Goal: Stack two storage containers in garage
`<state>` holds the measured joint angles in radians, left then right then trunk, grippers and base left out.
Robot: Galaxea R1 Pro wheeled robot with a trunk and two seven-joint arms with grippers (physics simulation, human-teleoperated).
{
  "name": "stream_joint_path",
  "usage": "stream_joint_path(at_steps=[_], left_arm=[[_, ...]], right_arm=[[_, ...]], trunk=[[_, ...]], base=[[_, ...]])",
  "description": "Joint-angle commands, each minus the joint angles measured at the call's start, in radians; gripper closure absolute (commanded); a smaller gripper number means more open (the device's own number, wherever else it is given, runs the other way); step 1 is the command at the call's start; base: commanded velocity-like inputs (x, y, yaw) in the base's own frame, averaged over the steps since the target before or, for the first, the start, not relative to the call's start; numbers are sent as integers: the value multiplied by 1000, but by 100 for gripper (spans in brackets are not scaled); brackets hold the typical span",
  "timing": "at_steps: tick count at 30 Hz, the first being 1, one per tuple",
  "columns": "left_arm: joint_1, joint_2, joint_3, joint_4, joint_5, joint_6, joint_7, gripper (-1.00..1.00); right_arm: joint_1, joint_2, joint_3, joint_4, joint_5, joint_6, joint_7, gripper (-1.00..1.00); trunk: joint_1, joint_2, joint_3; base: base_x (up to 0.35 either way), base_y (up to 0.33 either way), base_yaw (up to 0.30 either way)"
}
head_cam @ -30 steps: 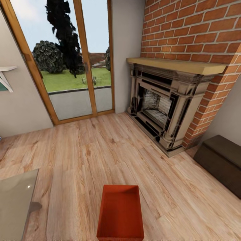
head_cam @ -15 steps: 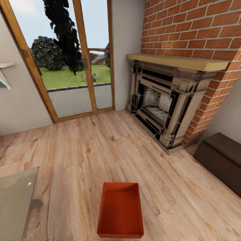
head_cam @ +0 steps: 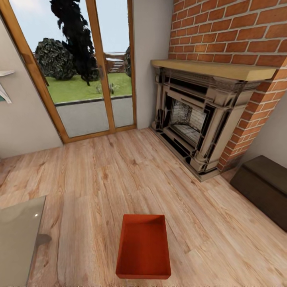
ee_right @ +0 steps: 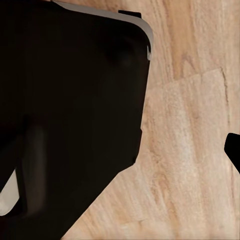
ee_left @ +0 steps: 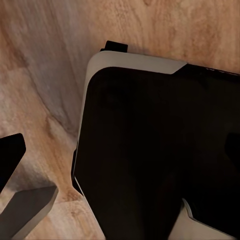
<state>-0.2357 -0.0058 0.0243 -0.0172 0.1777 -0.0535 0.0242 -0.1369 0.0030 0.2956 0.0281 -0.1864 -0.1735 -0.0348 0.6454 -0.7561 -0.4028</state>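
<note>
One orange-red open-topped rectangular bin (head_cam: pixel 144 247) on the light wood plank floor (head_cam: pixel 99 179), facing brick fireplace (head_cam: pixel 199 115).
Both claws' opening: cannot tell.

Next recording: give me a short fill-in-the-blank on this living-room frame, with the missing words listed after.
1. The open-topped bin on the plank floor is coloured ____.
2. The wall behind the fireplace is made of red ____.
3. Through the glass doors you see a lawn, bushes and a tall dark ____.
4. The number of bins in the head view is ____.

Missing words: orange-red; brick; tree; one
</note>
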Motion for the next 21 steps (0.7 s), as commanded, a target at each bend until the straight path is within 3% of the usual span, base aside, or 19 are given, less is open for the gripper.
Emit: stream_joint_path(at_steps=[1, 21], left_arm=[[-1, 0, 2, 1, 5, -3, 2, -100], [-1, 0, 2, 1, 5, -3, 2, -100]], right_arm=[[-1, 0, 9, 3, -9, -6, -1, -100], [-1, 1, 13, 3, -6, -4, -2, -100]], trunk=[[0, -1, -3], [0, -1, -35]], base=[[0, 0, 0], [0, 0, 0]])
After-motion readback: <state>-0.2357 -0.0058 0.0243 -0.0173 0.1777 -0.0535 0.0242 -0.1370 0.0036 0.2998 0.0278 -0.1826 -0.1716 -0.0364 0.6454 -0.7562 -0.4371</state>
